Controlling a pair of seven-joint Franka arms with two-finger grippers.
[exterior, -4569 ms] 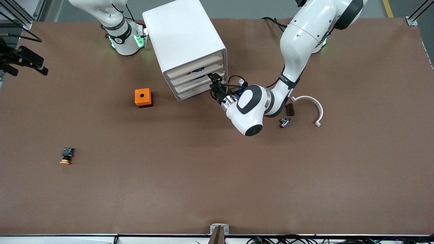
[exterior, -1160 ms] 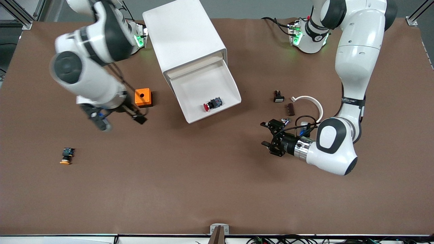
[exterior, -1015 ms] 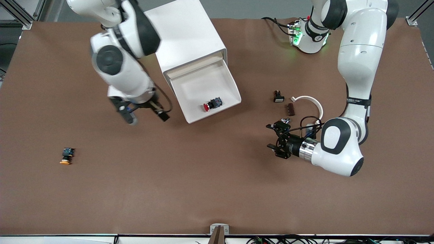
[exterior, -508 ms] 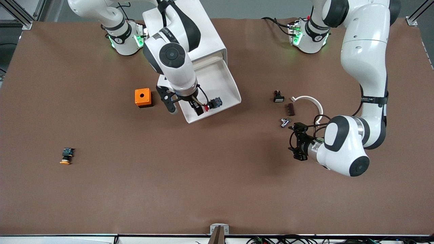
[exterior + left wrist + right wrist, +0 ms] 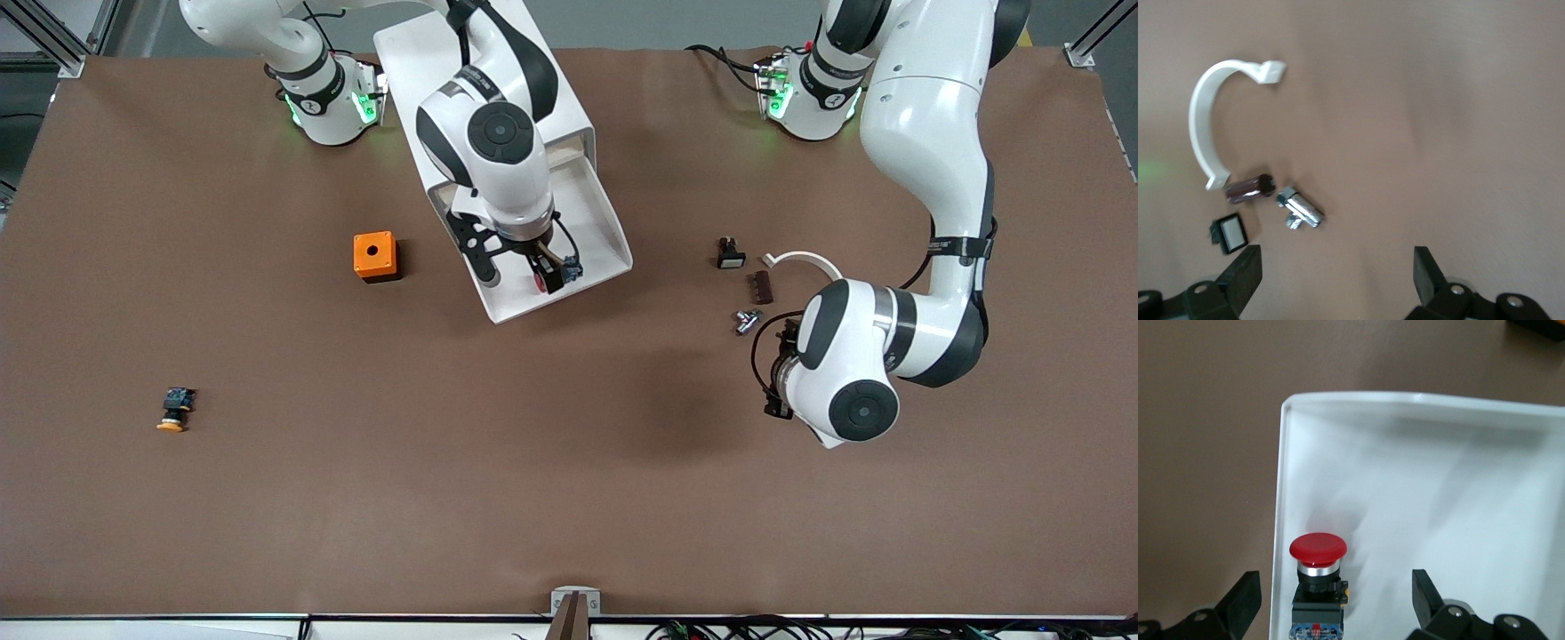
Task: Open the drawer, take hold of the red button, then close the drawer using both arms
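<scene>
Right gripper point(image 5: 1331, 603), jaws apart, hung over the button point(image 5: 1317, 577) in the drawer point(image 5: 597, 233); it needed centring. Left gripper point(image 5: 1335, 283), open, waited at 3 o'clock.

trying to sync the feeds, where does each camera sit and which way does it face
Front view: high across the table, facing both arms' bases; shows the open drawer, right gripper over it, left gripper.
Left wrist view: looks down past open fingers at the white clip.
Right wrist view: looks down on the button in the drawer.
Front and right wrist views share the button.
</scene>
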